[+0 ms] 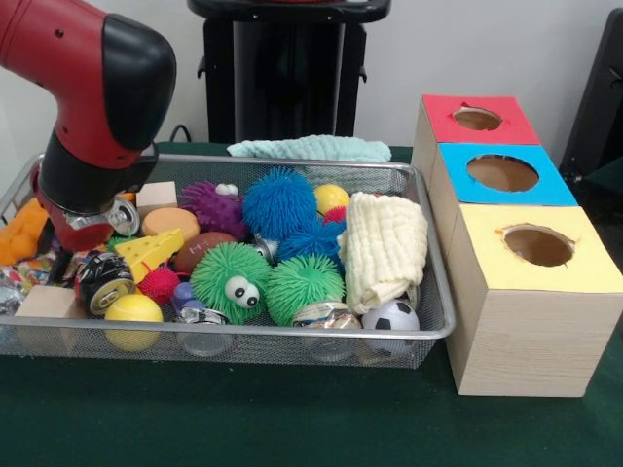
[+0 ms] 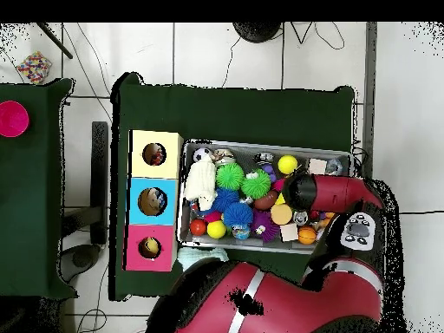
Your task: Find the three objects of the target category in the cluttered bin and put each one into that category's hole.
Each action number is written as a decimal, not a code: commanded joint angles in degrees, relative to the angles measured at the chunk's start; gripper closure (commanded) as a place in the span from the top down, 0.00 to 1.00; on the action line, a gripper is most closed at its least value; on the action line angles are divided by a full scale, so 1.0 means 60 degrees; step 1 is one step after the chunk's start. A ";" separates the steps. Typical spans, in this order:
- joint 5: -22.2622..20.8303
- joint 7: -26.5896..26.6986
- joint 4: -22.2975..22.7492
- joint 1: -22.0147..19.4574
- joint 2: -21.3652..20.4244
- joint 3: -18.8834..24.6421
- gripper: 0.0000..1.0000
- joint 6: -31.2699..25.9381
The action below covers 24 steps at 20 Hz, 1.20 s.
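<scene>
A wire mesh bin (image 1: 440,292) holds a heap of toys. In it lie green fuzzy balls (image 1: 230,282), a blue fuzzy ball (image 1: 279,202), a purple one (image 1: 209,204), a yellow ball (image 1: 132,309), a small soccer ball (image 1: 391,316), a cheese wedge (image 1: 152,252), drink cans (image 1: 103,280), wooden blocks (image 1: 47,302) and a folded cream cloth (image 1: 385,248). To its right stands a wooden box with a red hole (image 1: 477,119), a blue hole (image 1: 502,172) and a yellow hole (image 1: 538,245). My gripper (image 1: 70,241) hangs low over the bin's left end, mostly hidden under the red wrist.
A light green cloth (image 1: 310,148) lies behind the bin. An orange toy (image 1: 21,233) sits at the bin's left edge. In the overhead view the arm (image 2: 329,192) covers the bin's right part (image 2: 260,145), and the sorting box (image 2: 153,201) adjoins the bin's left side.
</scene>
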State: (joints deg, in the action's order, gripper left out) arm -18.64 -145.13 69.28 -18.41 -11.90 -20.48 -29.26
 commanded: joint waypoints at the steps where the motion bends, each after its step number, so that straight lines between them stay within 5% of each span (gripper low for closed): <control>1: 0.0317 -0.0415 0.0981 -0.0006 0.0021 0.1103 1.00 0.0259; 8: 0.0340 -0.0816 0.0686 0.0285 0.0166 0.0745 1.00 0.0208; 18: 0.0162 -0.0079 -0.0037 -0.0107 0.0484 0.0925 1.00 -0.0032; 24: -0.0305 0.0319 -0.0737 0.0198 0.0779 0.0370 1.00 -0.0617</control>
State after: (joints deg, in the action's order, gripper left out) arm -18.65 -145.13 68.45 -17.48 -10.71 -20.79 -29.21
